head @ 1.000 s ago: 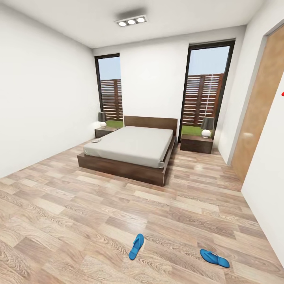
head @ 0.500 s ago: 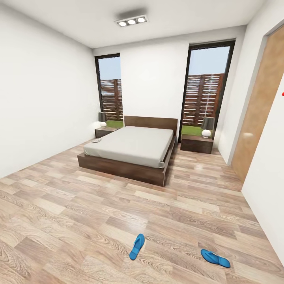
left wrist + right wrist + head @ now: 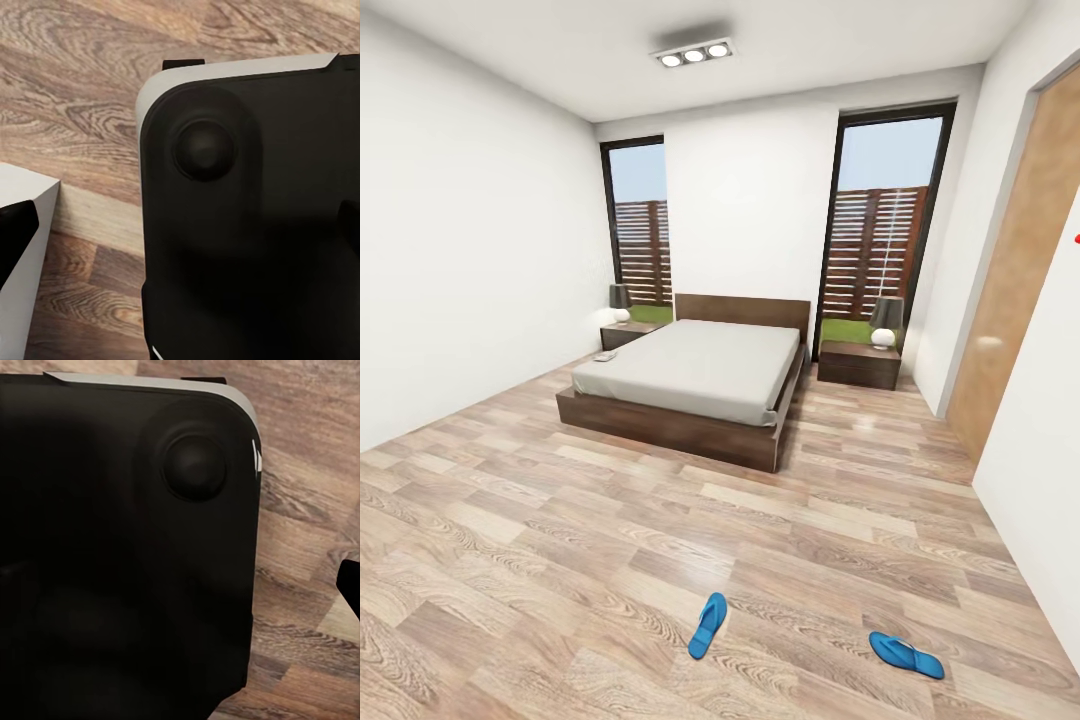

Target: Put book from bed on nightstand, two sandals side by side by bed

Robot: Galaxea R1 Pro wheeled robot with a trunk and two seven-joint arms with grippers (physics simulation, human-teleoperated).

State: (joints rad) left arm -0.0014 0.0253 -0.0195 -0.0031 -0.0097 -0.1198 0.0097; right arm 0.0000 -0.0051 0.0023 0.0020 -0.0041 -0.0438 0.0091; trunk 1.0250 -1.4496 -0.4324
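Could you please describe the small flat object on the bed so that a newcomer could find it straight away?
Start at the big bed between two tall windows. On its grey mattress, at the corner nearest the left nightstand, lies the book. It is the only object on the otherwise bare mattress; its cover is too small to read.

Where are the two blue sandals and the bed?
left sandal point(image 3: 707, 625), head view, middle of its sole.
right sandal point(image 3: 906, 655), head view, middle of its sole.
bed point(image 3: 695, 368), head view, grey mattress top.
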